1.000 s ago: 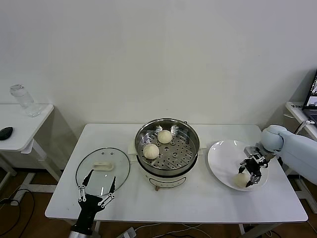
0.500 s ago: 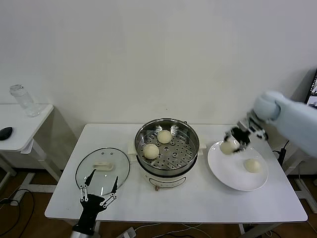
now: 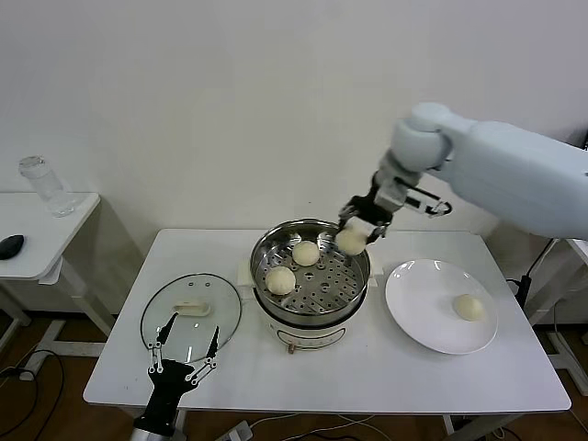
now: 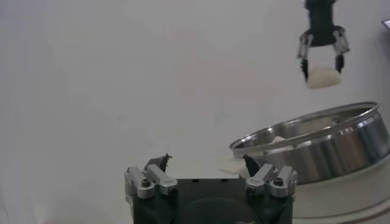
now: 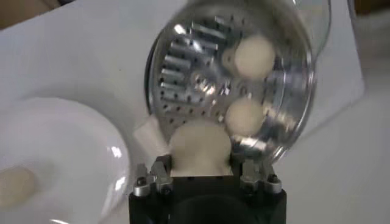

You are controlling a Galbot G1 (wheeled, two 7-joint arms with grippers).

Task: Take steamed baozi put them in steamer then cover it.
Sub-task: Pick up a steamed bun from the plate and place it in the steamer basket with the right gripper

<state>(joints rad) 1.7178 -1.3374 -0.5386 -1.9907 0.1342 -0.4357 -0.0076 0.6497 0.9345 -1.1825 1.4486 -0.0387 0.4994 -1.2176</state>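
Two baozi (image 3: 292, 265) sit in the steamer (image 3: 310, 272) at frame centre; above its right rim the right tool (image 3: 355, 233) grips a third bun (image 3: 350, 242). Lower left, the left tool (image 3: 180, 360) hangs wide open.

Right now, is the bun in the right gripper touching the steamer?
Apart. In the left wrist view, the right gripper holds the bun with clear wall visible between it and the steamer rim.
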